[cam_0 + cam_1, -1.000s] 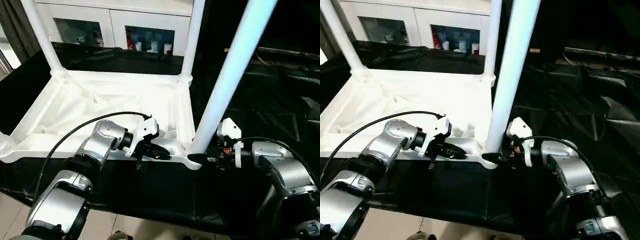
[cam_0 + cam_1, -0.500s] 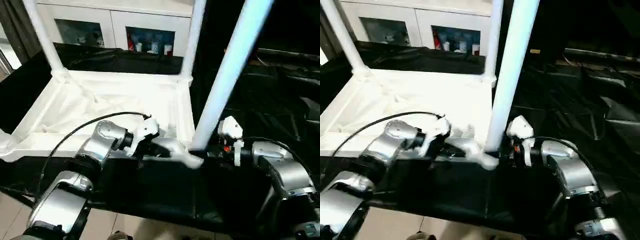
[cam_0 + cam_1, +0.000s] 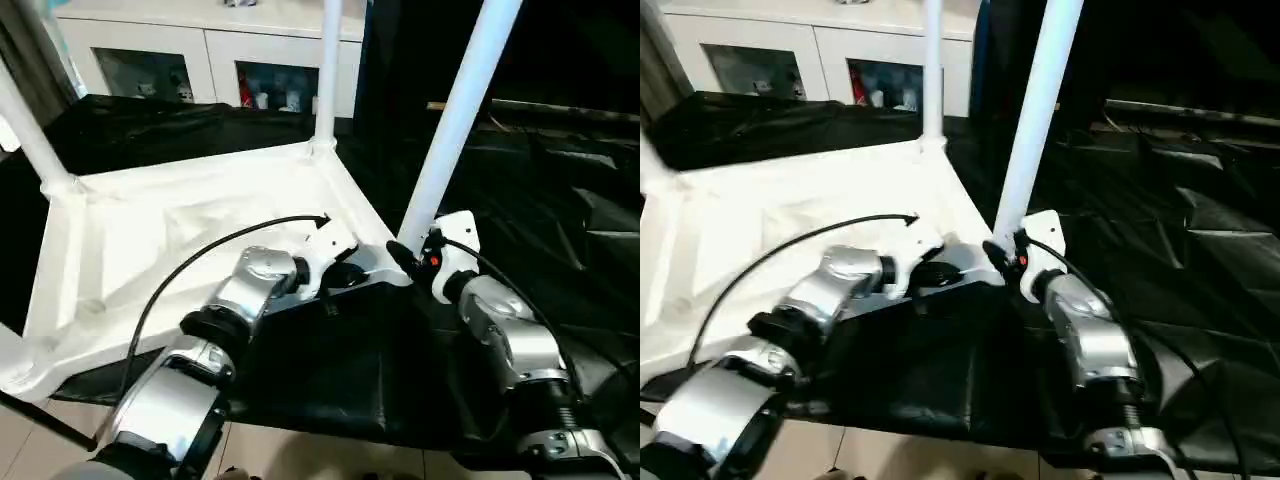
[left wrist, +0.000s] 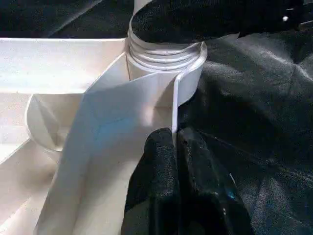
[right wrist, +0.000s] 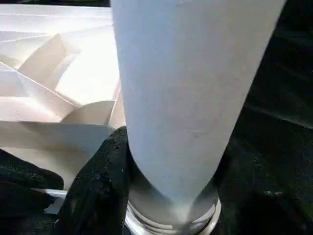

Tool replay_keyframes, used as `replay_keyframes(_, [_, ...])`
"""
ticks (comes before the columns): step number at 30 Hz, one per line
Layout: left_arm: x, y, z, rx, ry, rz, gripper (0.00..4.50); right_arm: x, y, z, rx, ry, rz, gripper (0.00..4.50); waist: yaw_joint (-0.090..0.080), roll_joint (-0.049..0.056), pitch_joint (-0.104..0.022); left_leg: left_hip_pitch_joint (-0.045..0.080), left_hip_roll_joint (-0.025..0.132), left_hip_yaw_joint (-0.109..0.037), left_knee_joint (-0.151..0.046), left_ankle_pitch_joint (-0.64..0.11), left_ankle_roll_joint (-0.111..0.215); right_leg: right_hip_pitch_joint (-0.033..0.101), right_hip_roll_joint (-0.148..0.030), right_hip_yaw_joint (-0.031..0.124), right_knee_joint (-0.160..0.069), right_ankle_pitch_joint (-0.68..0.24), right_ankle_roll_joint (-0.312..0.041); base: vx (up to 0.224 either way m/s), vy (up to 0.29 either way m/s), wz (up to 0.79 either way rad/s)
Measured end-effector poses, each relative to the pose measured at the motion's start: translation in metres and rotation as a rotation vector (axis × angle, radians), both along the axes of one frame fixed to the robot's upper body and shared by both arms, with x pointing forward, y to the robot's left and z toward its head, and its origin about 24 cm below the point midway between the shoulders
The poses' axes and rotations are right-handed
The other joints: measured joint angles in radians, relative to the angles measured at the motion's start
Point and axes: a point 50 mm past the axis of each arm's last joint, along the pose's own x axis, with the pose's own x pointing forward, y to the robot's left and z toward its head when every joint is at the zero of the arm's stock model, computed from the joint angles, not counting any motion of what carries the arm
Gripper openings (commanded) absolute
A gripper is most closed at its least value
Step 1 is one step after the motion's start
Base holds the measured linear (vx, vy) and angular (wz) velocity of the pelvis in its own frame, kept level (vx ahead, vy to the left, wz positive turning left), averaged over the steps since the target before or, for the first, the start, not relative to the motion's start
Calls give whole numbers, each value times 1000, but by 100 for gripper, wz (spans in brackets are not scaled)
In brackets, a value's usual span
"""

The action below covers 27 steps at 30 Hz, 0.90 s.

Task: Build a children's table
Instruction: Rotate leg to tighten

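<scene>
Both claws work at the near right corner of the upturned table top (image 3: 180, 225), which lies underside up on a black cloth (image 3: 340, 370) that covers the work surface. The left claw (image 4: 175, 147) has its two black fingers pressed together on the thin upright rim of the top, right beside the corner socket. The right claw (image 5: 171, 161) has its fingers set on either side of the foot of the nearest leg (image 3: 455, 115), just above the threaded collar where that leg enters the socket, so it is clamped on the leg. That leg rises up and away at a slant in the head views. Two more legs stand in their sockets, one at the far left corner (image 3: 30, 135) and one at the far right corner (image 3: 325, 70).

Several things could go wrong from here. The rim is thin and smooth, so the left claw's pinch may slip off if the top is pulled or turned hard, and the top would then slide on the loose cloth. The right claw holds a tapered, smooth leg near its base, so its fingers may skid round the leg instead of turning it. If the leg is not square to the socket, forcing it could jam the thread or leave the leg loose and leaning. A hard twist could also drag the whole top round, swinging the other tall legs toward the cabinet (image 3: 210, 60) behind.
</scene>
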Motion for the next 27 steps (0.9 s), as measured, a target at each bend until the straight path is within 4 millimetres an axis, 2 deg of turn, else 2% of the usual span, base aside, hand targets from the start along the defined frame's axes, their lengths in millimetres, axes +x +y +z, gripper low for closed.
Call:
replay_keyframes(2, [0, 0, 0, 0, 0, -1, 0, 0, 0, 0, 0, -2, 1, 258, 0, 0, 0, 0, 0, 0, 0, 0, 0, 0, 0, 0, 0, 0, 0, 0, 0, 0])
replay_keyframes(4, [0, 0, 0, 3, 2, -9, 0, 0, 0, 0, 4, -2, 3, 275, 0, 0, 0, 0, 0, 0, 0, 0, 0, 0, 0, 0, -1, 0, 0, 0, 0, 0])
replay_keyframes(10, [-1, 7, 2, 1, 13, -64, 0, -3, -6, 2, 9, -1, 112, 277, 1, 0, 0, 0, 0, 0, -4, 0, 0, -1, 0, 0, 0, 0, 0, 0, 0, 0])
replay_keyframes(18, [-12, 40, 7, -8, 71, -280, 0, -26, -24, 14, -25, 31, 519, 277, 5, 2, 0, -1, 2, 0, -15, 0, 0, -5, 2, -3, 3, 6, -7, 7, -1, 0])
replay_keyframes(21, [-16, 46, 9, -8, 99, -355, 0, -31, -25, 16, -24, 57, 623, 277, 13, 2, 0, -2, 3, 0, -17, -1, -2, -8, 3, -4, 3, 4, -8, 39, -5, 1])
replay_keyframes(24, [-20, 54, 10, 15, 132, -425, 0, -38, -26, 19, -32, 87, 740, 277, 32, 2, 0, -3, 3, 1, -17, -2, -3, -8, 3, -4, 3, 4, -10, 0, 0, 0])
replay_keyframes(27, [-22, 57, 10, 19, 142, -453, 0, -41, -24, 18, -34, 108, 794, 277, 39, 2, 1, -2, 3, 3, -15, -2, -3, -8, 1, -3, 3, 4, -10, 0, 0, 0])
